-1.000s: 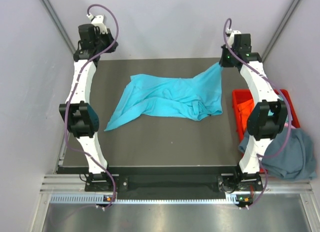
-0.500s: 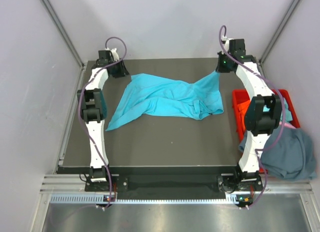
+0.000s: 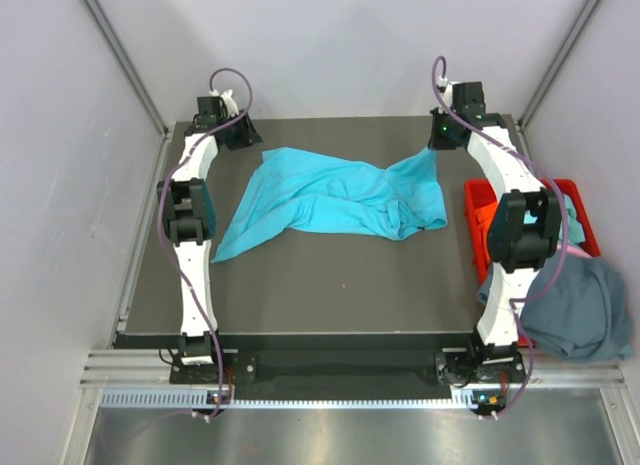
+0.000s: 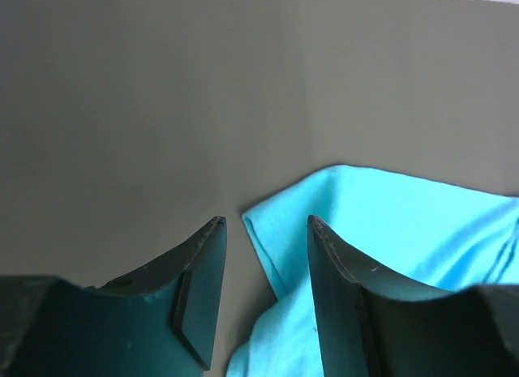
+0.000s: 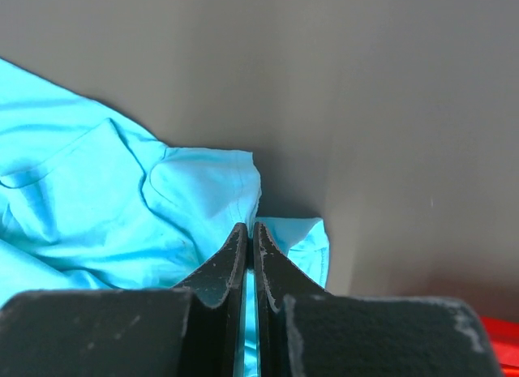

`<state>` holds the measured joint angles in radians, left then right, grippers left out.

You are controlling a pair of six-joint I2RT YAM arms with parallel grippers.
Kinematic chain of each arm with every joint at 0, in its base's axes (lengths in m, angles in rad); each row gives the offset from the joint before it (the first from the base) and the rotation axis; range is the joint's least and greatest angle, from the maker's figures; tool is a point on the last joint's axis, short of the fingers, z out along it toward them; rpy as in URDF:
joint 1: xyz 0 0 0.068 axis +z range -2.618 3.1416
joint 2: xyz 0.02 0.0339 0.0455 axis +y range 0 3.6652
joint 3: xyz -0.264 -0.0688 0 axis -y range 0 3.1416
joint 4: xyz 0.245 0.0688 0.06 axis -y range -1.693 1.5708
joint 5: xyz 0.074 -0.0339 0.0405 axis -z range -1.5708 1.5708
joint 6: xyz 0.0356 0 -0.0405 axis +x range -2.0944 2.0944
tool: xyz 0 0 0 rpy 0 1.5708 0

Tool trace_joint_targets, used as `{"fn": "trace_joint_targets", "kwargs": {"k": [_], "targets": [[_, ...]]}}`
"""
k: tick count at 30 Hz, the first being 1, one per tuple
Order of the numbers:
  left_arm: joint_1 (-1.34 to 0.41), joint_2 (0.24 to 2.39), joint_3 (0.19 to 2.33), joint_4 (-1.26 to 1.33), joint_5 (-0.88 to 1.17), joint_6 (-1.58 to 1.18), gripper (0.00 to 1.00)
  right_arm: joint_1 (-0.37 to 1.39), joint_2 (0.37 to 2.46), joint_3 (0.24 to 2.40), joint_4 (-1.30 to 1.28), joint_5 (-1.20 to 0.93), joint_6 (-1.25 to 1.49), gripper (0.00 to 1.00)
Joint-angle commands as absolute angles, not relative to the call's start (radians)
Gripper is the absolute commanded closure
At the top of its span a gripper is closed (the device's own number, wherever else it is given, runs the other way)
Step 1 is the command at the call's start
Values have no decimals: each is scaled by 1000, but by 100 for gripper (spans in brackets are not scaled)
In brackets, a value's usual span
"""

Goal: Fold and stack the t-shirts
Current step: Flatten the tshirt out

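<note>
From above only: at least four t-shirts. One turquoise t-shirt [image 3: 335, 195] rumpled across the table [image 3: 330, 295], one slate t-shirt [image 3: 575, 305] heaped off its right near corner, one orange and one pale teal t-shirt [image 3: 488, 225] in the red bin [image 3: 575, 189]. From the wrists only: left tool [image 4: 263, 223] spread over a turquoise corner; right tool [image 5: 250, 228] pressed together, pinching turquoise cloth. Two arms, both stretched to the far edge.
</note>
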<state>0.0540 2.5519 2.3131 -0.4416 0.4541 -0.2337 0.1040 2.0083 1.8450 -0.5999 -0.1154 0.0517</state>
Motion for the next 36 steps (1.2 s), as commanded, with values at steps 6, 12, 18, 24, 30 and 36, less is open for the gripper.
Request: {"fn": "trace_joint_targets", "kwargs": {"k": [6,12,18,24,30,36], "targets": [[12,2611,2367,-433,339,-153,52,117,2017,1836,-572,-98,38,100],[3,2631,2376,-437,295,-124,53,117,2013,1824,-571,-95,35,100],[-35,2637,2370,-459,250,-91,58,115,2011,1815,-568,-95,35,100],[-51,2625,2345,-472,196,-45,66,115,2016,1818,-568,-98,38,100],[-51,2606,2321,-494,183,-29,70,115,2020,1822,-566,-106,43,100],[-51,2571,2261,-469,164,-25,74,115,2020,1822,-566,-107,44,100]]}}
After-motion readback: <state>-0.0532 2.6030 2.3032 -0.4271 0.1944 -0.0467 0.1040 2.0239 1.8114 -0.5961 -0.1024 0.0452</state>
